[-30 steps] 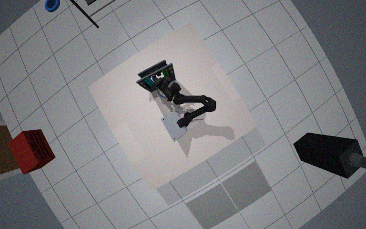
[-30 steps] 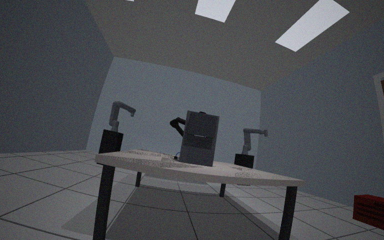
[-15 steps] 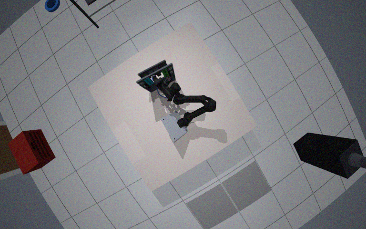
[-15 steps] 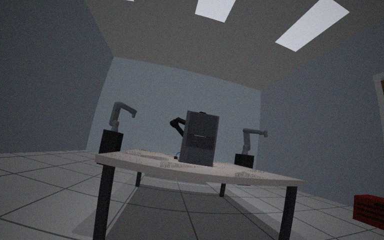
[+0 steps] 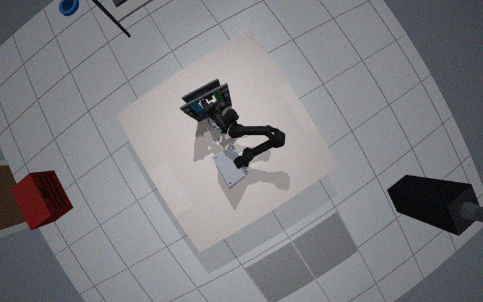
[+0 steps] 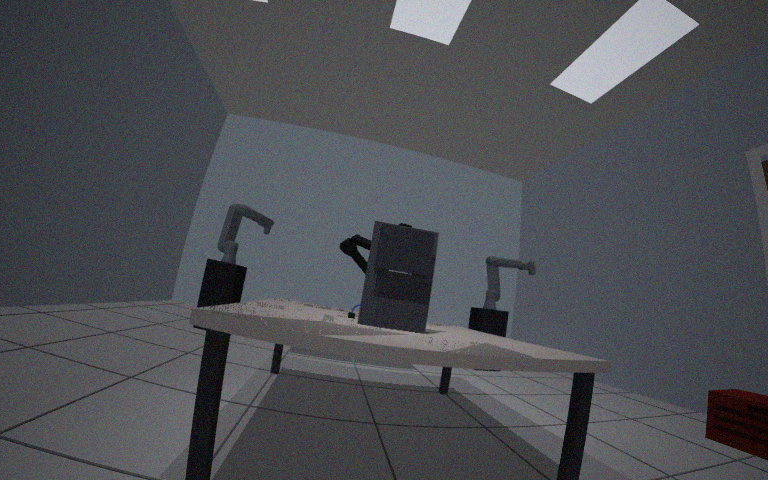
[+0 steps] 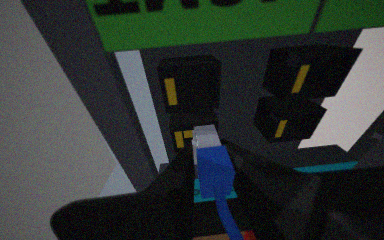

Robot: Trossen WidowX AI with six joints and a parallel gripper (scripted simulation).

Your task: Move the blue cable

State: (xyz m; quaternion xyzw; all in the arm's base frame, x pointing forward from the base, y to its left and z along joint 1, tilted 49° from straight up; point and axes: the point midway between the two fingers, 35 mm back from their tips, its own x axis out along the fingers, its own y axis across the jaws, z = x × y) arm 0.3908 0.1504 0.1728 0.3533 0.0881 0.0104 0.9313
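One claw [image 7: 205, 146], clamped on the blue plug [image 7: 216, 171], has it squarely between the fingers, its clear nose angled into a lower black port [image 7: 175, 131]. The blue cable [image 7: 227, 217] [image 5: 212, 126] trails off the rear, so the pull should run back along the plug's long axis.

Robot lab: gray arms [image 6: 234, 228] on black pedestals [image 6: 222, 284].
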